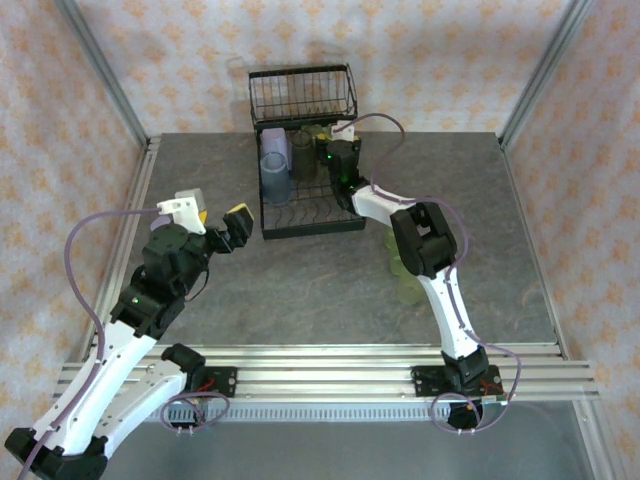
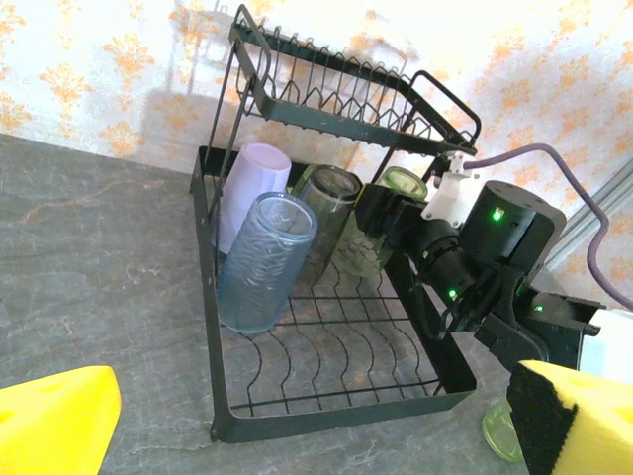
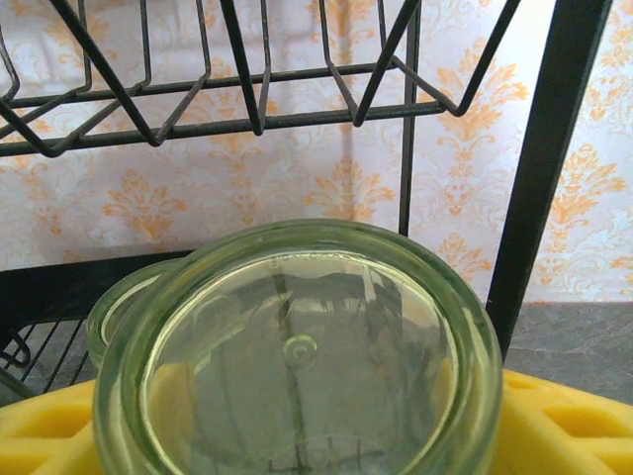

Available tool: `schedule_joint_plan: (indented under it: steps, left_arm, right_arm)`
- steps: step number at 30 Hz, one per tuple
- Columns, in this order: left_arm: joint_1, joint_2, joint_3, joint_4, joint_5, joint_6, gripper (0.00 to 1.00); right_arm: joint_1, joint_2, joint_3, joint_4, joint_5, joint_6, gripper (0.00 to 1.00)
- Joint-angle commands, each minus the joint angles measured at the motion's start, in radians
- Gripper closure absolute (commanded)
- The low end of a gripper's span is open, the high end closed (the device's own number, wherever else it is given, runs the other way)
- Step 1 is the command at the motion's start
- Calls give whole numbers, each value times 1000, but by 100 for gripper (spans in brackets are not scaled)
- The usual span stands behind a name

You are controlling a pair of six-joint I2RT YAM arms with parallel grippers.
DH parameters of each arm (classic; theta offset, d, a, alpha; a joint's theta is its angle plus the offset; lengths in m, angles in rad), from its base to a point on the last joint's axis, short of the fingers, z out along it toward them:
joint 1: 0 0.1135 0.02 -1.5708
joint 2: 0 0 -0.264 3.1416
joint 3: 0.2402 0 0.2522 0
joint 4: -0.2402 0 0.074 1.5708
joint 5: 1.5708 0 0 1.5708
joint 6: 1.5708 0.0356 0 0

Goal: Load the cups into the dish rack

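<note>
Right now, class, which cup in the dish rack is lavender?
The lavender cup, far left in the dish rack, behind the ribbed light blue cup; beside it are a smoky grey cup and green cups.

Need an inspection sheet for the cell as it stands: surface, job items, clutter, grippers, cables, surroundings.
Surface: grey stone-look table, no damage seen.
Job's things: dish rack at far centre; lavender cup, light blue cup and smoky grey cup leaning in its tray; two green cups under the raised basket; more green cups on the table beside the right arm, count unclear.
Clutter: nothing seen.
Grippers: left gripper open, empty, left of the rack; right gripper in the rack around one of those green cups, grip unclear.
Cables: purple cables loop off both arms.
Surroundings: patterned walls, aluminium frame posts.
</note>
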Motion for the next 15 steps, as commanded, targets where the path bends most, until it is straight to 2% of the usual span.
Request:
schedule_joint_plan:
  steps: [1, 8, 15]
  left_arm:
    - [-2, 1, 33, -2, 15, 0, 1]
    - [-2, 1, 31, -2, 21, -3, 1]
    - [-2, 2, 29, 1, 25, -4, 1]
  right_arm:
    - [-16, 10, 34, -8, 14, 8, 24]
    - [-16, -23, -5, 11, 10, 12, 20]
    - [-16, -120, -111, 55, 4, 26, 12]
